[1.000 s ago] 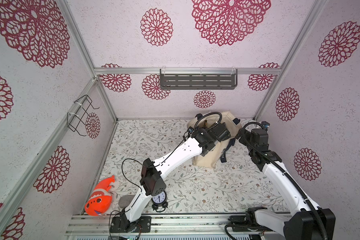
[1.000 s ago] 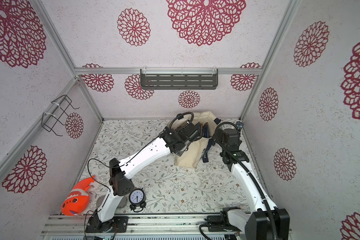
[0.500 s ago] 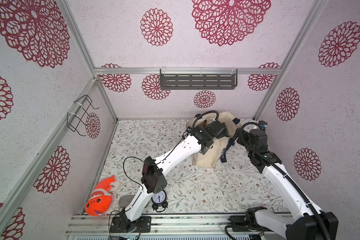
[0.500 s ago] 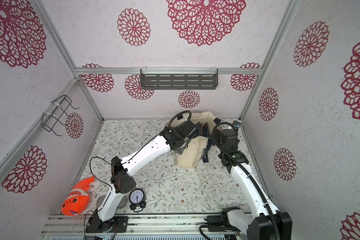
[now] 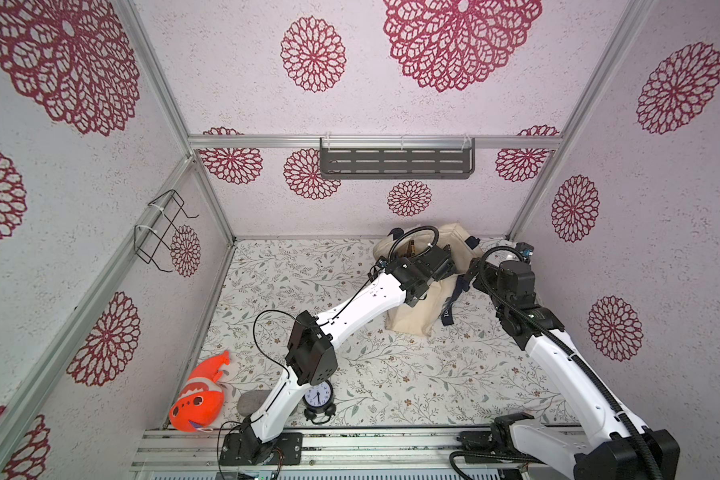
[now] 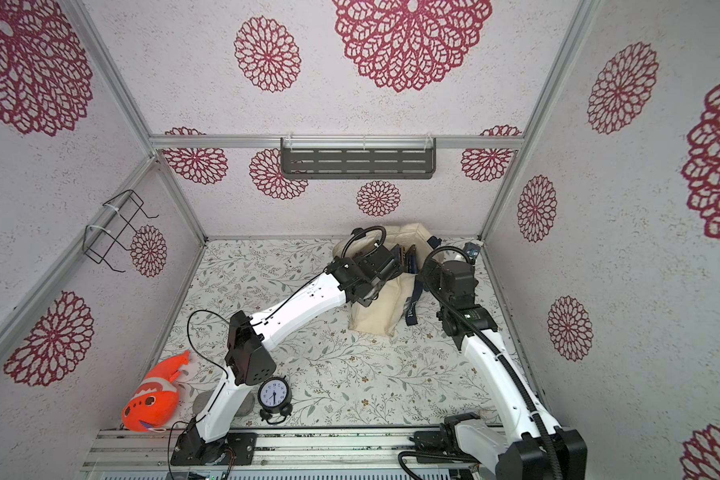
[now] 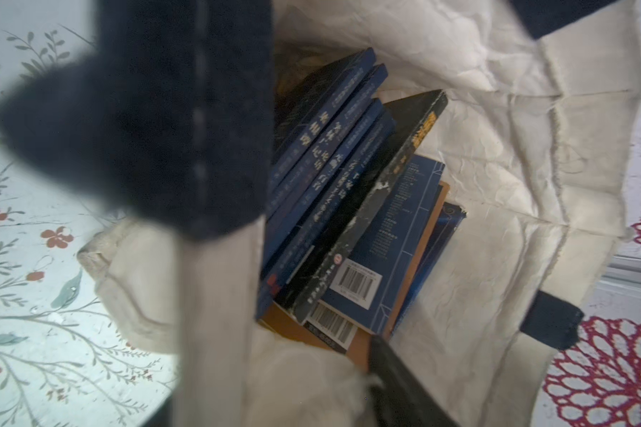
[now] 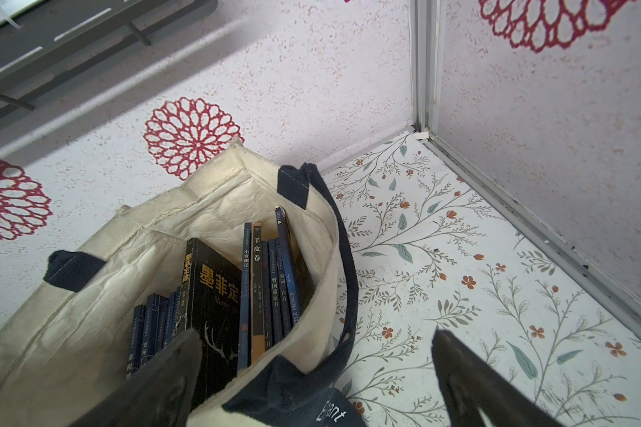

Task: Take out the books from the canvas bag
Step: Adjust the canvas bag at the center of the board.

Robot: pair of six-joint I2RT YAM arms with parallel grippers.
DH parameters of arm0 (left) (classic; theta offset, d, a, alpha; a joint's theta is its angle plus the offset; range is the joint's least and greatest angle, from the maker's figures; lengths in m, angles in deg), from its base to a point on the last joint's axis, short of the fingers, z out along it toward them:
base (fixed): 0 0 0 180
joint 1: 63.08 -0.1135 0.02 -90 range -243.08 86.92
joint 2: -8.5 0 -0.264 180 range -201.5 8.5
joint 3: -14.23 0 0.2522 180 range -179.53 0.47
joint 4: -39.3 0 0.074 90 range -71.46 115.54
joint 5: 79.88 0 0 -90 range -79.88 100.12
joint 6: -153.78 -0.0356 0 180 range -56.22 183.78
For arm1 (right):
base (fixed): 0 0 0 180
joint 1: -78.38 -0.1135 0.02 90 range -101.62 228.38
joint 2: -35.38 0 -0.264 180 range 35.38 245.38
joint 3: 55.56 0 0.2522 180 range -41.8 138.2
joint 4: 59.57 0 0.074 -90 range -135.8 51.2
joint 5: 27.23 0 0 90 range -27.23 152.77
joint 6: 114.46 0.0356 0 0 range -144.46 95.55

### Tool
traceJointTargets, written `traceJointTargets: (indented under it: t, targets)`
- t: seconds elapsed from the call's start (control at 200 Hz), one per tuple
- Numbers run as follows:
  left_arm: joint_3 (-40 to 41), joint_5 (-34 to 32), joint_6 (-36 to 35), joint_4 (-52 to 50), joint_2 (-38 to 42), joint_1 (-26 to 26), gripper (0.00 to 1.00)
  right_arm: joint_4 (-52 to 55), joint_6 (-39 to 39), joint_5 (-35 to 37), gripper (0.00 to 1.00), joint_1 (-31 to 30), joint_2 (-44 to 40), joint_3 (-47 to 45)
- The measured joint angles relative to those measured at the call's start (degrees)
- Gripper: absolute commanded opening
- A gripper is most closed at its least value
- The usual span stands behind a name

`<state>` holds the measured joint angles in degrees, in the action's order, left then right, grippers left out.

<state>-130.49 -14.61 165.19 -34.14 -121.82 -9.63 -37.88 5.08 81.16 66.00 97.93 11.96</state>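
Right hand (image 8: 315,338) open wide above the canvas bag (image 8: 63,332) rim, left hand (image 5: 443,262) at the bag's mouth, its grip impossible to tell behind blurred fabric, books (image 8: 215,295) standing upright inside the bag, bag on the floral bench (image 8: 459,258) by the back wall (image 8: 311,92)

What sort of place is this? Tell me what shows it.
Probably a robot test booth dressed as a room: wallpapered panels in aluminium framing, arms bolted to a front rail, props like an alarm clock.
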Motion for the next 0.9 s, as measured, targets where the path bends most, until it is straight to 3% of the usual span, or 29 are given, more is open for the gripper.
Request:
traceJointTargets:
  t: [0.04,0.185,0.39,0.66,0.896]
  targets:
    - [1.9,0.0,-1.0,0.5,0.3,0.0,0.0,0.0,0.0,0.0,0.99,0.0,0.0,0.0]
    - [6.4,0.5,-7.3,2.1,2.6,-0.4,0.0,0.0,0.0,0.0,0.99,-0.1,0.0,0.0]
    - [16.2,4.9,-24.0,3.7,10.6,-3.8,0.0,0.2,0.0,-0.7,0.99,-0.1,0.0,0.0]
    - [43.5,13.4,-46.0,13.6,31.6,-16.6,0.0,0.5,0.0,-2.4,0.99,-1.2,0.5,1.0]
    - [47.5,14.0,-59.2,12.4,37.0,-23.2,0.0,3.1,-2.2,-5.4,0.99,-4.8,6.2,8.5]
